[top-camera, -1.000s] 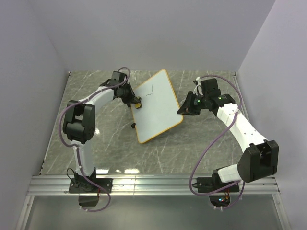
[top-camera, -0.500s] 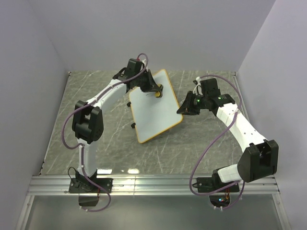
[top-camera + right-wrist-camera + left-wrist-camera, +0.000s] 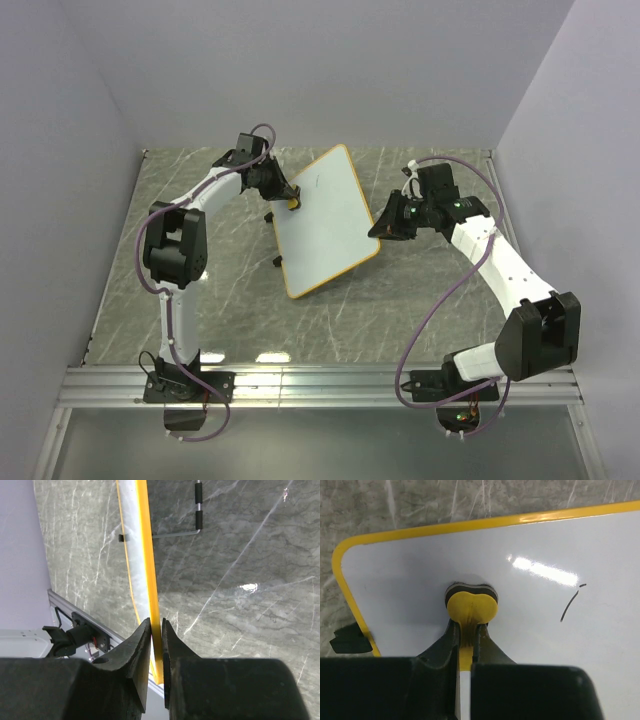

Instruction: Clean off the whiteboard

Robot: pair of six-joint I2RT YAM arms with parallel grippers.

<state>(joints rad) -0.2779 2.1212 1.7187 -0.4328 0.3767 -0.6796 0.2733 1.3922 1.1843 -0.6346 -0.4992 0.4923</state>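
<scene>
Broadly, the grey marbled table (image 3: 230, 300) is taking up most of the top view. The whiteboard (image 3: 325, 225) is sitting on the table around its middle, turned at an angle between the two arms. The left arm is reaching in from the left over the board's far-left edge, and the right arm is bending in from the right toward the board's right-hand corner. The right gripper (image 3: 378, 228) is pinching the orange-yellow rim at that corner. In the right wrist view its two dark fingers (image 3: 142, 645) are closing tightly on the thin edge of the board (image 3: 145, 555), which is running away edge-on. Beside the board in that view, a thin metal rod with black sleeves (image 3: 198, 510) is showing against the table. The left gripper (image 3: 467, 630) is clamping a small yellow eraser (image 3: 471, 605). The eraser's dark felt face is appearing to press against the white surface near a rounded corner of the board. A small black tab (image 3: 350, 640) is sticking out from the rim just left of the gripper. To the right of the eraser, one short dark pen stroke (image 3: 570, 605) is showing on the white.
</scene>
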